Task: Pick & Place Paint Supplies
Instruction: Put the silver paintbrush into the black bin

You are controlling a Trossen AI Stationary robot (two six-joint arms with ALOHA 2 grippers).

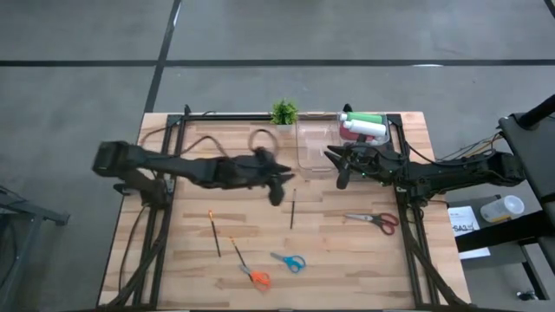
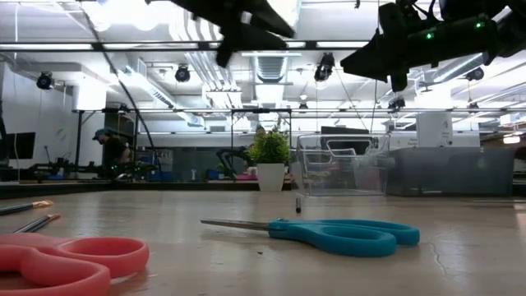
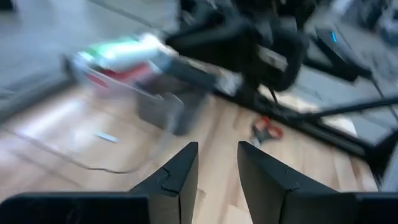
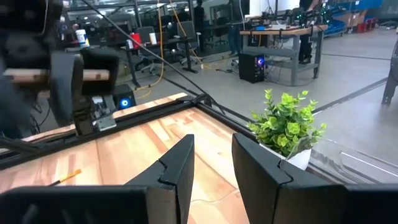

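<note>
Left gripper [image 1: 277, 192] parted, empty, above table centre near brush [image 1: 292, 210]. Right gripper [image 1: 340, 170] parted, empty, beside clear bin [image 1: 314, 147] with bottles [image 1: 362, 126].

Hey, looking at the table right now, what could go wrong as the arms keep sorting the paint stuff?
1. The left gripper and right gripper hang close together by the clear bin; they might collide.
2. The thin brush lies flat on the wood, so a grasp could slip.
3. The potted plant stands beside the bin and could get knocked.
</note>
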